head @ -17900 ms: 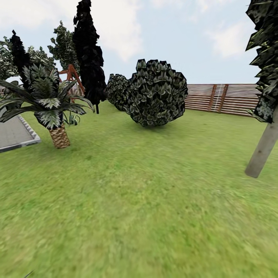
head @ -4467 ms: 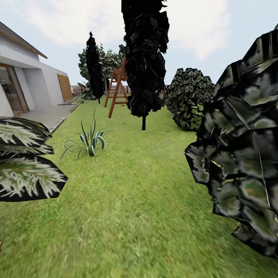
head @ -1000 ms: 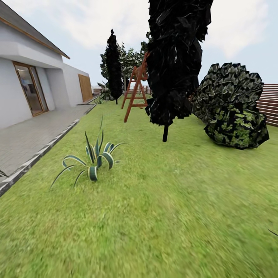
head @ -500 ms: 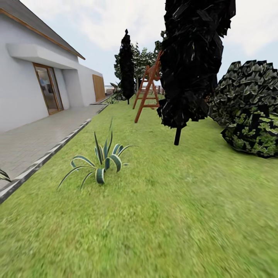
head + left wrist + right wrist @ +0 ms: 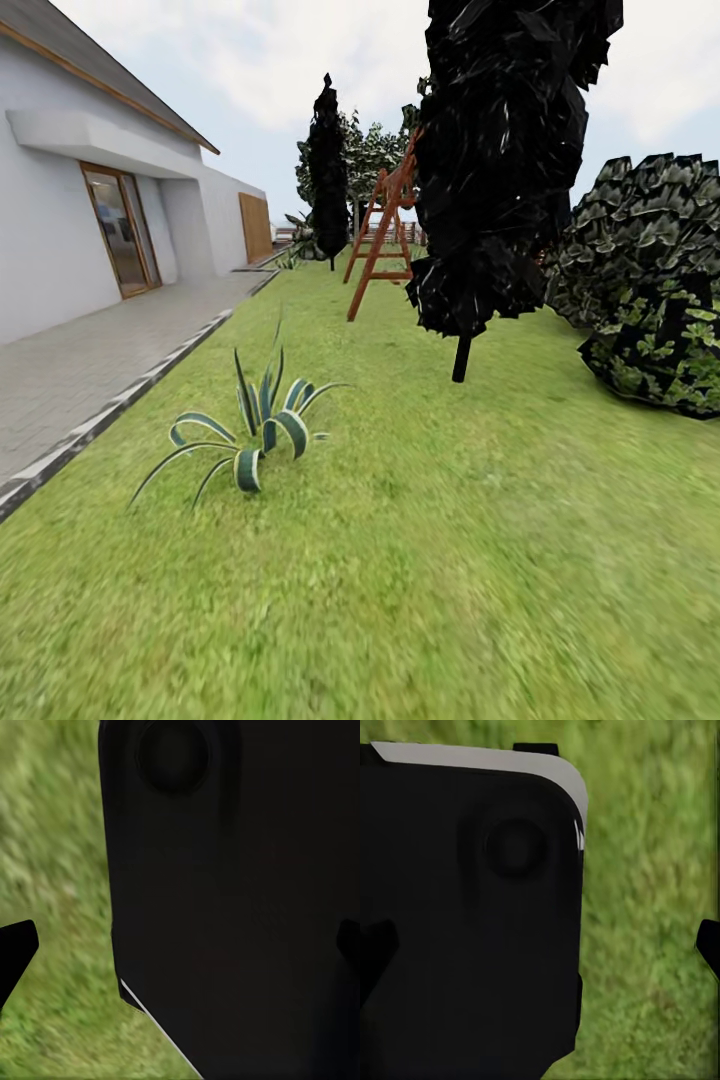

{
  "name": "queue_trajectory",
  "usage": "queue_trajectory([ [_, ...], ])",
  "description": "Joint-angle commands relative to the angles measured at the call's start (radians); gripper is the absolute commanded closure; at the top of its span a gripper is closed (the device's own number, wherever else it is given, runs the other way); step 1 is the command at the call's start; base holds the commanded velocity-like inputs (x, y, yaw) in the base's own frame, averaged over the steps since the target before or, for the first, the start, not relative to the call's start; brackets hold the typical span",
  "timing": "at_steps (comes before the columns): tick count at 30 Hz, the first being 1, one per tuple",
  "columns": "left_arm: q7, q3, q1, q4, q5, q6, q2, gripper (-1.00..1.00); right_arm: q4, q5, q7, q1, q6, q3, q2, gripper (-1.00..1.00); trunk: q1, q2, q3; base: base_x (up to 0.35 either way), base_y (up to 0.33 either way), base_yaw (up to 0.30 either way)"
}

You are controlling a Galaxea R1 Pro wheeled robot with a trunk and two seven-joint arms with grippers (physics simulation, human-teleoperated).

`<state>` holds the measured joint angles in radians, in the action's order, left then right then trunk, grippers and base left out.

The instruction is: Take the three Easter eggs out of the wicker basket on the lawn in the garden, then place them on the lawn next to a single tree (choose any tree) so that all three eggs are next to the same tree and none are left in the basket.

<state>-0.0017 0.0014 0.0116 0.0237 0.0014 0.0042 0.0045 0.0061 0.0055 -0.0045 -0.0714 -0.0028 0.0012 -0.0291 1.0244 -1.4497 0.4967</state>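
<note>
Since half a second ago the whole head view has shifted slightly, so the camera has been moved. Lawn, plants, a ladder and a house are seen ahead; basket and eggs cannot be located, so no bearing can be given. Each tool is open.

White house point(image 5: 60, 240) with a glass door point(image 5: 120, 230) on the left, paved path point(image 5: 90, 360) running alongside. Striped agave point(image 5: 255, 430) up front, orange ladder point(image 5: 380, 235) further back, black columnar tree point(image 5: 500, 170) beside it, bushes point(image 5: 650, 290) on the right.
</note>
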Motion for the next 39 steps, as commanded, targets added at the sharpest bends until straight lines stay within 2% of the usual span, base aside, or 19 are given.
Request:
queue_trajectory([
  [1, 0.000, 0.000, 0.001, 0.002, 0.000, 0.000, 0.000, -1.00, 0.000, 0.001, 0.000, -0.001, 0.000, 0.000, 0.000, -1.00, 0.001, 0.000, 0.001, 0.336, -0.087, 0.000],
  [20, 0.000, 0.000, 0.001, 0.002, 0.000, 0.000, 0.000, -1.00, 0.000, 0.001, 0.002, -0.001, 0.007, -0.002, -0.004, -1.00, 0.001, 0.000, 0.001, 0.333, -0.086, 0.000],
  [32, -0.001, 0.000, 0.001, 0.002, 0.000, -0.001, 0.001, -1.00, 0.001, 0.000, 0.004, -0.001, 0.004, -0.002, -0.005, -1.00, 0.001, 0.000, 0.001, 0.055, -0.009, 0.000],
  [39, 0.000, 0.000, 0.001, 0.001, -0.001, 0.002, 0.000, -1.00, 0.000, 0.000, 0.003, -0.001, 0.000, 0.000, -0.003, -1.00, 0.001, 0.000, 0.001, 0.283, 0.000, 0.000],
])
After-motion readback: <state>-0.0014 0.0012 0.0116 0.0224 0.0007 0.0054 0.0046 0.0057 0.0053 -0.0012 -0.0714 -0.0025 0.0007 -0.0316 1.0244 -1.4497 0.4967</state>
